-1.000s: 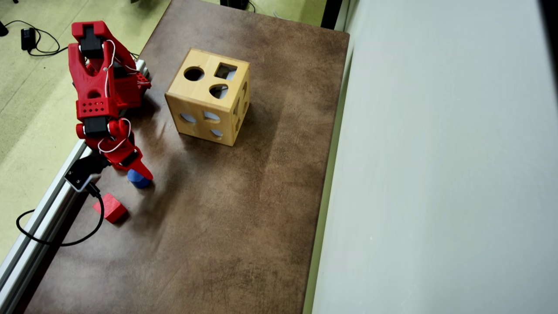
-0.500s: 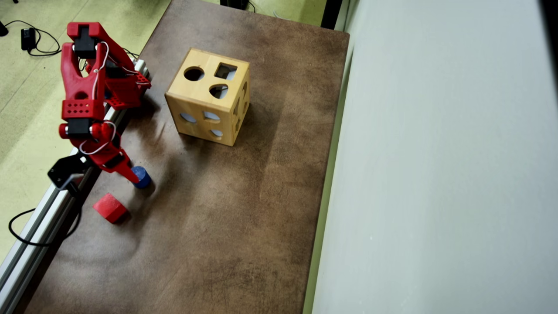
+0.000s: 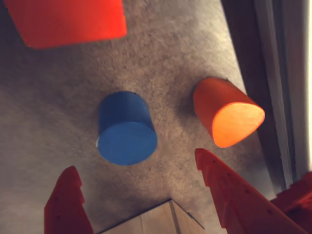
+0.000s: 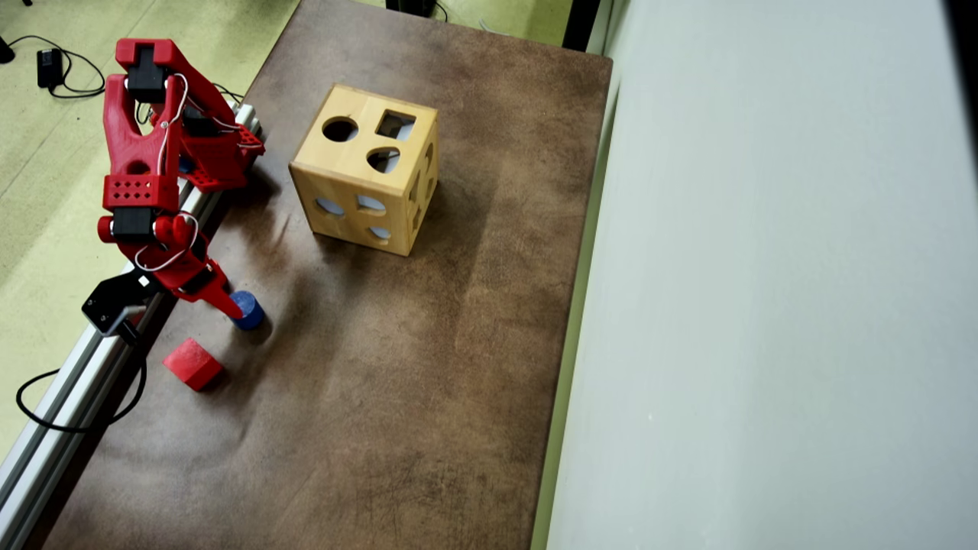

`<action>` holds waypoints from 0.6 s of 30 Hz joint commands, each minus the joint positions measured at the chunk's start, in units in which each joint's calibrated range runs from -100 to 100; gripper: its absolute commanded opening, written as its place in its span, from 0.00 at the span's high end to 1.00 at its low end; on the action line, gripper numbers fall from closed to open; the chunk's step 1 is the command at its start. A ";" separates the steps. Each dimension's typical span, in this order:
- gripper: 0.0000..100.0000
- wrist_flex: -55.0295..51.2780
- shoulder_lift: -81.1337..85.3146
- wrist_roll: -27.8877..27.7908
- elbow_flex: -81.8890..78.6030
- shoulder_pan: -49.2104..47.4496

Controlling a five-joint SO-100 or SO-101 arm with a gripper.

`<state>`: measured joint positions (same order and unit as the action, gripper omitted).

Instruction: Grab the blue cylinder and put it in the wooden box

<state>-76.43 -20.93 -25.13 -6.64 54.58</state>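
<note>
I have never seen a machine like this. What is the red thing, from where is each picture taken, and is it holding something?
The red thing is a small robot arm; its two-finger gripper is open and holds nothing. One picture comes from a camera above the brown table, the other from a camera on the arm's wrist, looking past the fingers. On the table stand a short dark blue wooden cylinder, a red cube and a large light-wood box with shaped holes. The wrist view also shows a red rounded block beside the cylinder. The cylinder lies just ahead of the open fingers, untouched.
</note>
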 commanded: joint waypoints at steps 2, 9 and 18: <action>0.63 0.00 -2.80 0.15 7.98 -0.35; 0.63 0.32 -6.20 0.15 8.51 -0.50; 0.63 1.60 -10.02 0.20 8.51 -3.69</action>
<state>-75.79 -31.36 -25.13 -0.41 51.92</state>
